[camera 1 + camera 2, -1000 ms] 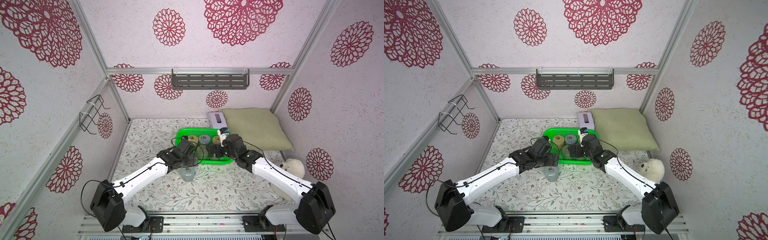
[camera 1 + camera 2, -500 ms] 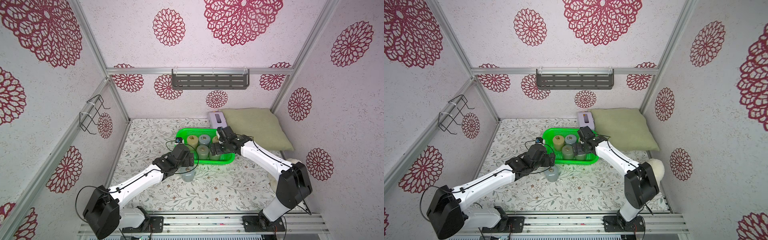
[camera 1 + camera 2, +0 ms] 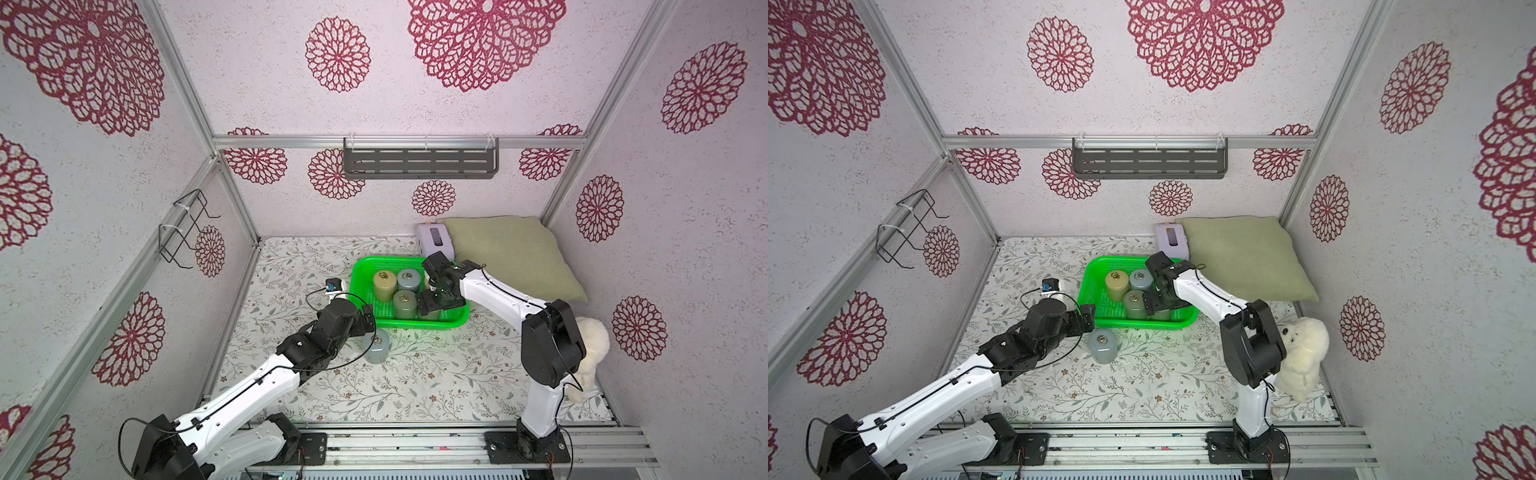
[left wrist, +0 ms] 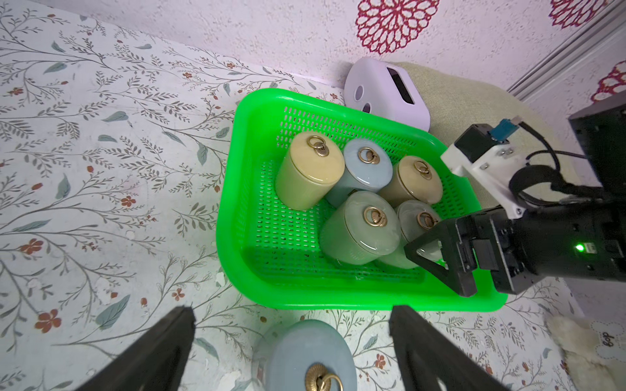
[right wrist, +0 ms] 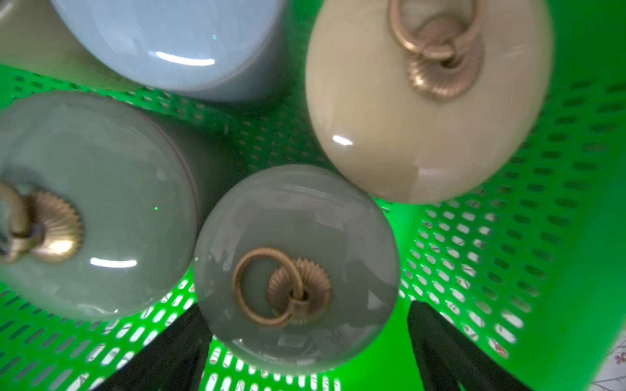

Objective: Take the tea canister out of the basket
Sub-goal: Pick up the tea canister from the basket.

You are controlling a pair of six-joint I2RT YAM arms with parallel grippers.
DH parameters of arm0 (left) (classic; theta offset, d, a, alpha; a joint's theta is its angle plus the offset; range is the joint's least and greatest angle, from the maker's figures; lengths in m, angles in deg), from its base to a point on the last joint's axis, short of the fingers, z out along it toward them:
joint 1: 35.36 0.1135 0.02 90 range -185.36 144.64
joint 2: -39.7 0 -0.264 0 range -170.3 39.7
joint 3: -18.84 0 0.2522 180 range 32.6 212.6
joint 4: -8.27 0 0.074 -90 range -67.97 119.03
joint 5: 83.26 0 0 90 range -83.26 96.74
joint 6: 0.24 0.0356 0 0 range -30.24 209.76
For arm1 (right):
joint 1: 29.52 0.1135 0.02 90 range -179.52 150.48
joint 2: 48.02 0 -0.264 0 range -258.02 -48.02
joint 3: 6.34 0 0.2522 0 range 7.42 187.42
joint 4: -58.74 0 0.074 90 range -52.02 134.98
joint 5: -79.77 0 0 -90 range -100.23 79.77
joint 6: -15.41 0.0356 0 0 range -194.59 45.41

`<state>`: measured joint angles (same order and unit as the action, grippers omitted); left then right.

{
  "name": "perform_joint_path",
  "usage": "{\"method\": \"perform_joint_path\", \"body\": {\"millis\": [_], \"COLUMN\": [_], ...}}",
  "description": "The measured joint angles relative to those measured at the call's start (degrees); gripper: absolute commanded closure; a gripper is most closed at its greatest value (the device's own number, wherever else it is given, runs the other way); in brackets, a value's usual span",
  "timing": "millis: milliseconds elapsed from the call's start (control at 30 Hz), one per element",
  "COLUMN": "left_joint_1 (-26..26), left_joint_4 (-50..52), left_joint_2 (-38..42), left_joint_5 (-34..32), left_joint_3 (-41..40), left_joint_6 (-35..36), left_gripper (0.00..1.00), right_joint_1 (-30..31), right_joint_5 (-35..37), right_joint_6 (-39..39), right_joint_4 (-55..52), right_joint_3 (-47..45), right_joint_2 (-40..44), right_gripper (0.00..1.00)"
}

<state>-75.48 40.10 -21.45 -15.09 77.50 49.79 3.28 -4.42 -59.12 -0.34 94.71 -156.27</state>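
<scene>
Tea canister in pale grey-green (image 5: 294,216) stands upright in the basket (image 4: 338,301), in the corner nearest the robot's right arm, with its brass ring lying flat on the lid. The right tool (image 5: 305,308) is lowered into the basket with its fingers apart, one on each side of this canister. A gap shows clearly at one finger. At the other the close-up is too blurred to say whether it touches the glaze, so this does not look like a clamp. Four more canisters share the basket: a sage green one (image 4: 362,226) just beside it, a tan one (image 4: 413,182) behind it, and a pale blue one (image 4: 366,166) and a yellow one (image 4: 310,172) further along the far side. A sixth, the blue-grey tea canister (image 3: 376,347), stands upright on the bench (image 3: 415,386) outside the basket, just in front of its near rim. The left tool (image 4: 291,311) is well higher than that canister, fingers spread wide and clear of it on both sides. In both top views a lilac box (image 3: 434,241) sits behind the basket beside a green cushion (image 3: 511,253), and a white plush toy (image 3: 1304,353) sits by the right arm's elbow.
</scene>
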Motion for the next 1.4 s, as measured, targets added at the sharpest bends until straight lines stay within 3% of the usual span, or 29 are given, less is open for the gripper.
{"method": "perform_joint_path", "body": {"millis": [500, 700, 1000, 1400], "left_joint_1": [0.24, 0.26, 0.28, 0.28], "left_joint_4": [-0.26, -0.28, -0.28, -0.26], "left_joint_2": [-1.16, -1.18, -1.4, -2.38], "left_joint_5": [0.7, 1.49, 2.89, 3.3], "left_joint_3": [0.0, 0.0, 0.0, 0.0], "left_joint_6": [-0.79, -0.72, -0.57, -0.57], "left_gripper": [0.03, 0.03, 0.03, 0.03], "right_joint_1": [-0.02, -0.02, 0.35, 0.79], "right_joint_5": [-0.02, 0.17, 1.01, 2.14], "right_joint_6": [0.04, 0.09, 0.11, 0.07], "right_joint_4": [0.74, 0.83, 0.72, -3.82], "right_joint_3": [4.57, 6.4, 5.97, 5.42], "right_joint_2": [-9.6, -10.8, -10.21, -2.84], "right_gripper": [0.07, 0.24, 0.37, 0.37]}}
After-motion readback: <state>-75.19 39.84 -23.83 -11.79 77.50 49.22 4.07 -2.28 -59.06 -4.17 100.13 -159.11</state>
